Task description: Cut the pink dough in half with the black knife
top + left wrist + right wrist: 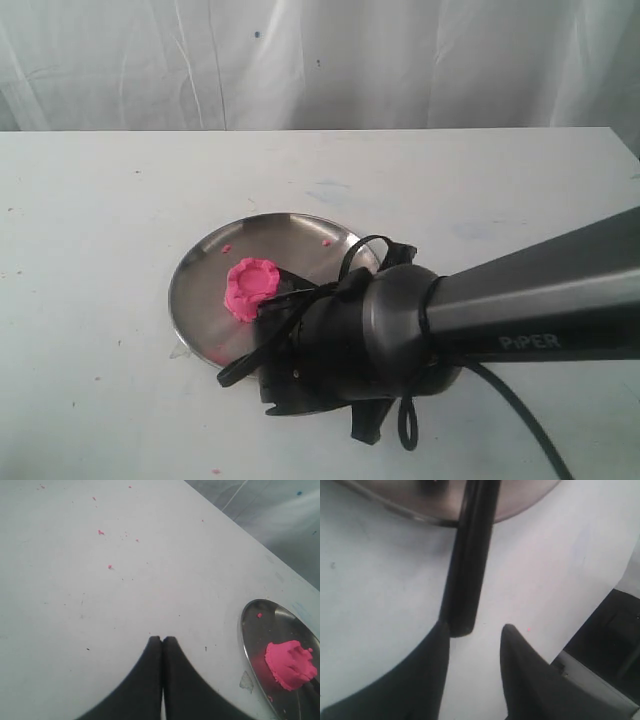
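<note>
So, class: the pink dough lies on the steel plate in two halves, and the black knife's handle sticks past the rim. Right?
Not halves: the left wrist view shows the pink dough as one uncut lump on the steel plate. The handle of the black knife sticks past the rim.

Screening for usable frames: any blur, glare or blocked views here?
Exterior view: right arm hides part of the glaring steel plate. Left wrist view: sharp, pink dough clear at the frame edge. Right wrist view: too close, black knife and right claw soft.
</note>
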